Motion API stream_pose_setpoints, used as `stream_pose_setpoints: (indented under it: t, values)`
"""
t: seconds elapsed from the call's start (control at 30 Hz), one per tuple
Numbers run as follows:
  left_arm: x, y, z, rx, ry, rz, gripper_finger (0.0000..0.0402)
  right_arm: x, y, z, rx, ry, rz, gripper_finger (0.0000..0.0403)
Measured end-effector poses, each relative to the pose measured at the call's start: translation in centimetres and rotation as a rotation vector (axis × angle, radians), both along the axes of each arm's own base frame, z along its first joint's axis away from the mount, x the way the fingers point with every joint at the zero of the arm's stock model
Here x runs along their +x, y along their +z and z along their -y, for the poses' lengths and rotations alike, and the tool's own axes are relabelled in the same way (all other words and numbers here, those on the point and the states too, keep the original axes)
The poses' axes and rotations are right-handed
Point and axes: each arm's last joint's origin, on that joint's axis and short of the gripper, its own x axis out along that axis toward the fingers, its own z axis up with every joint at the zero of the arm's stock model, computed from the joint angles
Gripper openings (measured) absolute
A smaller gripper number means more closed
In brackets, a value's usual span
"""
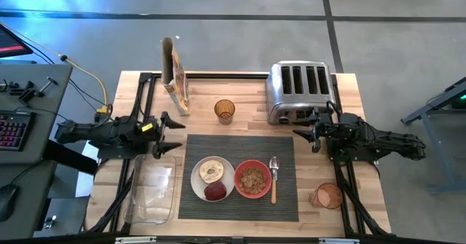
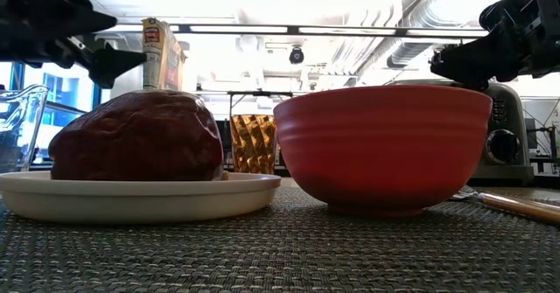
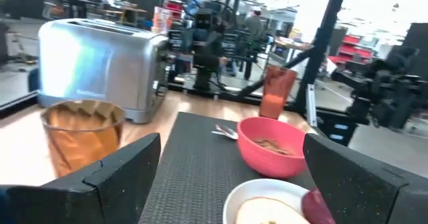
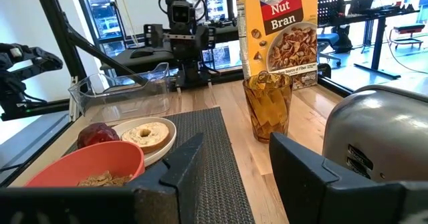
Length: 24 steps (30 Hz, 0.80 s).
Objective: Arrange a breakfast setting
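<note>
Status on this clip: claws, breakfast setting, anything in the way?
Both claws open, empty: left claw and right claw beside mat. Plate, bowl, spoon on mat. Nothing in the way.

Low view: bowl hides most of the toaster; spoon cut by the edge; bagel unseen behind the fruit. Left wrist view: plate and fruit beyond the fingers cut off. Right wrist view: fingers cover the bowl's near rim.

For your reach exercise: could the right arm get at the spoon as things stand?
Probably yes. The spoon lies bare on the mat's right side, the right gripper hovers just beyond that edge with jaws open, and nothing stands between.
</note>
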Motion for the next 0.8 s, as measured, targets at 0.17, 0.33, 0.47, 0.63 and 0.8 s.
stream_pose_setpoints:
  t: [0.17, 0.33, 0.47, 0.63, 0.8]
  values:
    - [0.01, 0.00, -0.24, 0.083, 0.027, 0.001, 0.0356, 0.00, 0.00, 0.00, 0.000, 0.000, 0.000, 0.0154]
    - [0.01, 0.00, -0.28, 0.197, 0.033, 0.002, 0.0356, 0.00, 0.00, 0.00, 0.000, 0.000, 0.000, 0.0154]
    - [0.01, 0.01, -0.28, 0.265, 0.034, 0.003, 0.0356, 0.00, 0.00, 0.00, 0.000, 0.000, 0.000, 0.0154]
    - [0.00, 0.01, -0.28, 0.268, 0.034, 0.004, 0.0356, 0.00, 0.00, 0.00, 0.000, 0.000, 0.000, 0.0154]
    - [0.00, 0.02, -0.28, 0.263, 0.034, 0.005, 0.0356, 0.00, 0.00, 0.00, 0.000, 0.000, 0.000, 0.0154]
